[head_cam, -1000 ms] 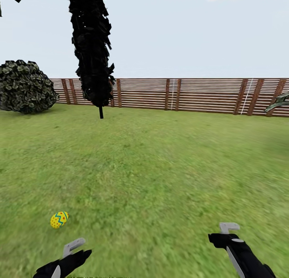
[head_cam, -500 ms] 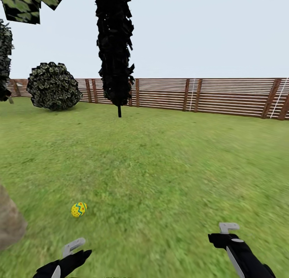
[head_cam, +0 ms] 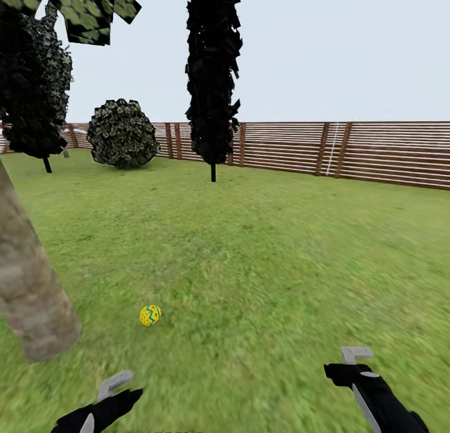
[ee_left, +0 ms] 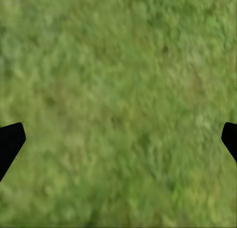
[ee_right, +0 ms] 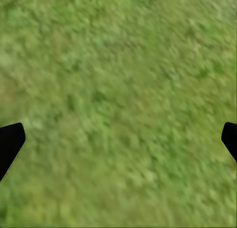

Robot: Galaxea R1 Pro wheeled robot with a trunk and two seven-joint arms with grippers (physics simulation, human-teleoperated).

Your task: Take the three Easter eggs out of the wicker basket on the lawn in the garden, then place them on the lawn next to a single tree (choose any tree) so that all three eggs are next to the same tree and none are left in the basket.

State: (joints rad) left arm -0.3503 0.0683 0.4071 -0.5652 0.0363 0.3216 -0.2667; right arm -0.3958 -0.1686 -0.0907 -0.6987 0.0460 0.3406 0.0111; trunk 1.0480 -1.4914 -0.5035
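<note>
From the head view, one Easter egg (head_cam: 150, 315) lies on the lawn (head_cam: 262, 264) near the thick grey-brown tree (head_cam: 28, 289), and my worry is that the base rolls over it or knocks it away from the trunk; the left pincer (head_cam: 106, 392) and right pincer (head_cam: 356, 364) hang low, though I cannot tell their spread from here. In the left wrist view the fingertips (ee_left: 10, 141) sit wide apart over bare grass, holding nothing. The right wrist view matches: fingertips (ee_right: 10, 139) spread, empty, touching nothing.
</note>
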